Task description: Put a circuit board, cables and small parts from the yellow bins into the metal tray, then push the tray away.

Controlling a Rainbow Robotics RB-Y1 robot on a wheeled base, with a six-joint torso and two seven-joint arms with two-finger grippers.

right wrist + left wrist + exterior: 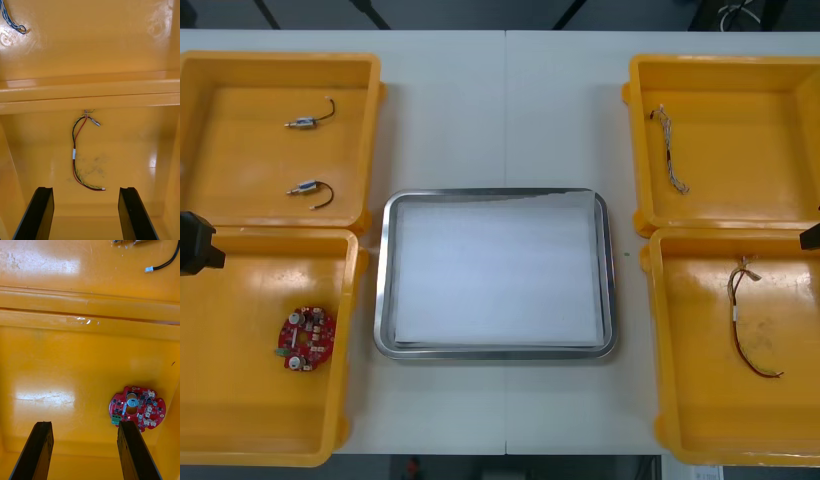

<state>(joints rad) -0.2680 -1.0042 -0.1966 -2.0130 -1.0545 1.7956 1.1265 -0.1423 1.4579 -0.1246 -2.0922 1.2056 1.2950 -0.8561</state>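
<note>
A round red circuit board (pixel 305 337) lies in the near left yellow bin (pixel 240 440). My left gripper (pixel 84 427) hovers open above that bin's floor, and the board (pixel 137 407) lies just past its fingertip on the tray side. A red and yellow cable (pixel 745 320) lies in the near right yellow bin (pixel 700 420). Over it my right gripper (pixel 85 195) is open, with the cable (pixel 77 153) just beyond the gap between its fingers. The metal tray (pixel 385 280), white inside, sits between the bins with nothing in it.
The far left yellow bin (pixel 220 80) holds two small metal parts (pixel 305 123) (pixel 308 188) with black cables. A twisted blue and white cable (pixel 670 150) lies in the far right yellow bin (pixel 740 85). Bin walls stand between neighbouring bins.
</note>
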